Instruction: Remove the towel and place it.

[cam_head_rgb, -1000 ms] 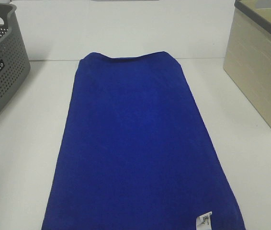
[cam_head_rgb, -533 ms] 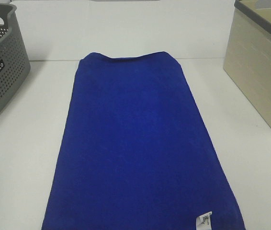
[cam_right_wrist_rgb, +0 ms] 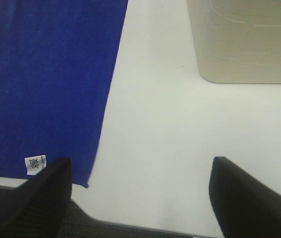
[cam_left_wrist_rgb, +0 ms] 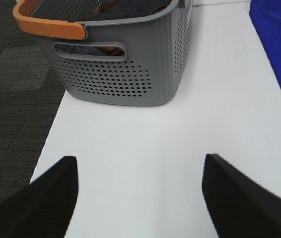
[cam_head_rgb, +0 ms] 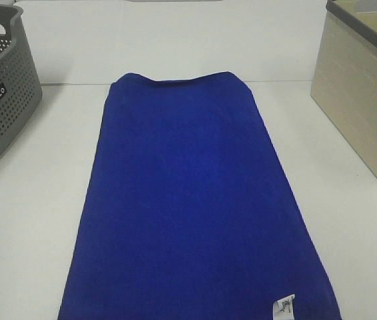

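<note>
Blue towel (cam_head_rgb: 195, 200) flat on white table (cam_head_rgb: 35, 200), between two baskets

The towel (cam_head_rgb: 195, 200) is soft matt cloth with a fine nap and a small white fabric tag (cam_head_rgb: 284, 306). The tabletop (cam_head_rgb: 35, 200) looks smooth, white and faintly glossy. The grey basket (cam_left_wrist_rgb: 125, 64) is perforated matt plastic; the beige basket (cam_head_rgb: 362, 87) seems textured plastic.

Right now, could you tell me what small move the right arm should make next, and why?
Probably bring the right claw across to the towel's near corner by the white tag. The towel lies flat and untouched on the table, both claws are open and empty, and that corner lies just beside the right one.
</note>
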`<state>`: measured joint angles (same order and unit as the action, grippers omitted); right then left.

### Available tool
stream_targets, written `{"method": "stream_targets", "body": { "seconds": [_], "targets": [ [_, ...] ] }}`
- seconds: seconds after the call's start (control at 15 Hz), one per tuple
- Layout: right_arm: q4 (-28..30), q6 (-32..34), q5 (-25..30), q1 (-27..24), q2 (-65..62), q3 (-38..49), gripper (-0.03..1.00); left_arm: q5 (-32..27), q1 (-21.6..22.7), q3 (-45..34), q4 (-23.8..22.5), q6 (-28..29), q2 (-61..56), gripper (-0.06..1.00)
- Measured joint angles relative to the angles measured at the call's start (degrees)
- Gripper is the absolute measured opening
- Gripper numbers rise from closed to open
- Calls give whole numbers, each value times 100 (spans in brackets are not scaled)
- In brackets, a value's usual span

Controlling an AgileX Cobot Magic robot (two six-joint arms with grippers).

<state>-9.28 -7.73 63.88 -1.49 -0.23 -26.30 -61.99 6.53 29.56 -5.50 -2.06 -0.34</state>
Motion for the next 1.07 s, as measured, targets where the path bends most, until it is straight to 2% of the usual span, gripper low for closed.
{"method": "stream_targets", "body": {
  "seconds": [0.47, 0.73, 1.07],
  "targets": [
    [52, 23, -6, 0, 0, 34, 75, 0, -17, 0, 52, 17, 0, 67],
    [52, 23, -6, 0, 0, 34, 75, 0, -304, 0, 172, 23, 0, 67],
    [52, 23, -6, 0, 0, 34, 75, 0, -350, 0, 183, 23, 0, 67]
  ]
}}
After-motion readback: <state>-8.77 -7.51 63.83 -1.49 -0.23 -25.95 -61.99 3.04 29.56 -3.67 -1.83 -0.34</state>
